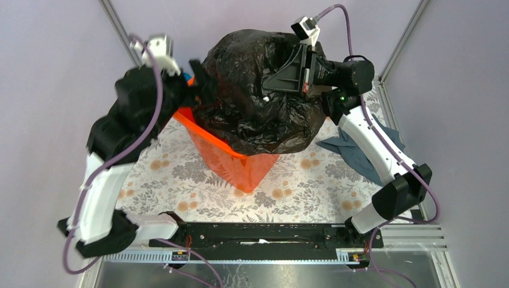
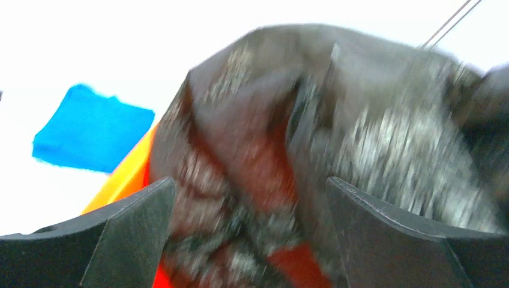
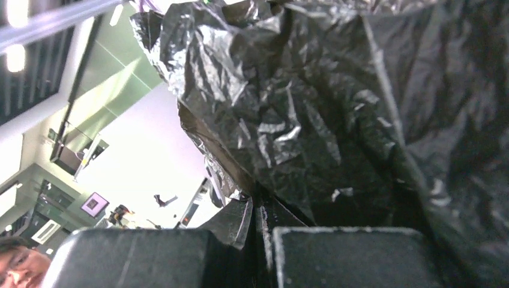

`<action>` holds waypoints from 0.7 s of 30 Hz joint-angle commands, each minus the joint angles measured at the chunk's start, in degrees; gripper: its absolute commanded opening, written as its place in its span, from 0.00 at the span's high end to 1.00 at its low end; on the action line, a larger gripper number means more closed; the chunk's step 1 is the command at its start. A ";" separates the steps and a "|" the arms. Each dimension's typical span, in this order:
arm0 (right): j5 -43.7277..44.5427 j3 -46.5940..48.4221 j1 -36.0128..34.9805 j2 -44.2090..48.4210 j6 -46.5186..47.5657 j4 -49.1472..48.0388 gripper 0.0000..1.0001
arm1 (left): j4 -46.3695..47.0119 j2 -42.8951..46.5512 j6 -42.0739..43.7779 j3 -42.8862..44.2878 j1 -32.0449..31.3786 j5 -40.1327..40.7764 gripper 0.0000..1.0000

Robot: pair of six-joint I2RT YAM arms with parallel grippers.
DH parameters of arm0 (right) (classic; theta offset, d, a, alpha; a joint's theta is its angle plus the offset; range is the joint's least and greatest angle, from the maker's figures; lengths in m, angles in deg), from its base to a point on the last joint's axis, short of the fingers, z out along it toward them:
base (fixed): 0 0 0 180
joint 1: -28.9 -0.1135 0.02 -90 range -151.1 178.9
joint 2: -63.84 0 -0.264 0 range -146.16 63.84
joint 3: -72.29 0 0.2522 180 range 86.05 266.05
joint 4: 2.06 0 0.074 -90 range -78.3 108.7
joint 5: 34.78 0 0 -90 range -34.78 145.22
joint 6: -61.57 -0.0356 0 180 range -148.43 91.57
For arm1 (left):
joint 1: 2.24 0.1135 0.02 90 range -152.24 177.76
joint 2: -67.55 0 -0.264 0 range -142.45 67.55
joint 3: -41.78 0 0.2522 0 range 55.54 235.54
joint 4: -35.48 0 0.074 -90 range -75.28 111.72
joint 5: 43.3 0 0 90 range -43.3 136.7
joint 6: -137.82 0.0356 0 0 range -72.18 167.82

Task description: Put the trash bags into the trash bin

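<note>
The black trash bag is a big creased, shiny bundle sitting on top of the orange trash bin and hiding its opening. The bin stands tilted on the flowered mat. My right gripper is on the bag's upper right side. In the right wrist view the right gripper is shut on a fold of the bag. My left gripper is at the bag's left side by the bin's rim. In the blurred left wrist view the left gripper is wide open, with the bag and bin rim in front.
A grey-blue cloth lies on the mat at the right, under my right arm. A small teal cloth lies behind the bin on the left. Frame posts stand at both back corners. The mat's front part lies before the bin.
</note>
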 commanded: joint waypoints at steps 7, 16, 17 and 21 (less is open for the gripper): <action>-4.75 -4.13 -0.83 9.91 17.84 15.84 1.00 | 20.99 -17.40 3.39 20.81 6.60 -15.89 0.01; -5.55 0.60 -6.98 7.44 20.44 17.43 1.00 | 25.19 -24.49 13.62 20.69 6.64 -41.78 0.01; -5.36 0.65 -7.39 7.55 21.38 18.30 1.00 | 25.42 -24.77 14.10 20.10 6.67 -43.95 0.01; -4.51 1.16 -8.85 7.80 26.38 24.48 1.00 | 26.31 -27.50 13.37 19.09 6.69 -51.90 0.01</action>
